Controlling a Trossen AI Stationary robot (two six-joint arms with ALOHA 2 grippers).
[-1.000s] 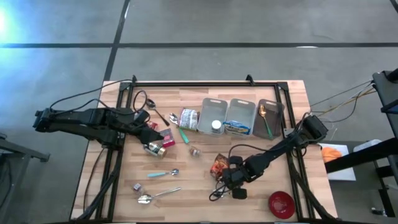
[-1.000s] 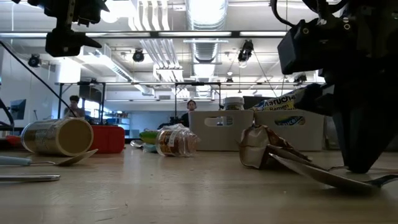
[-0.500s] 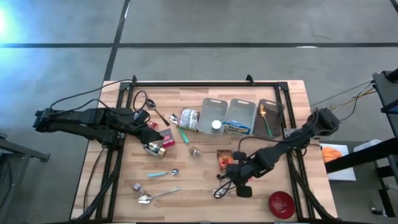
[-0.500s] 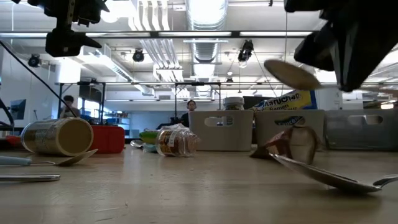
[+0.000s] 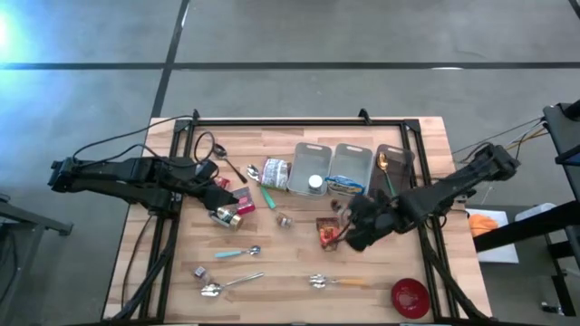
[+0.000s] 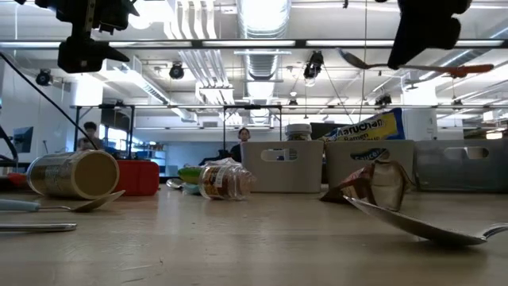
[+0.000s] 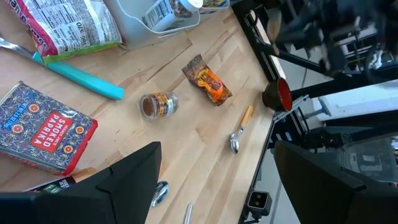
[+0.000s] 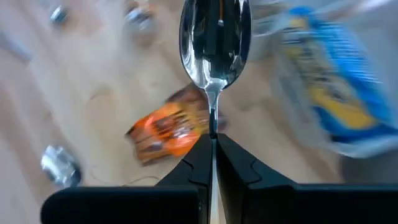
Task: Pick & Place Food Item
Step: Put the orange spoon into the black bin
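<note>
I count three bins (image 5: 349,168) in a row. One red bowl (image 5: 410,297). One can (image 5: 222,215), one paprika box (image 5: 243,201), one small jar (image 5: 285,220), one orange snack wrapper (image 5: 326,232). One spoon (image 8: 214,37) lifted; at least five more lie flat.

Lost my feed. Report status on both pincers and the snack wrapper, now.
Right pincer shut on spoon, lifted above orange snack wrapper. Left pincer open, idle over the paprika box. Wrapper on table, ungripped; grey bins just beyond.
</note>
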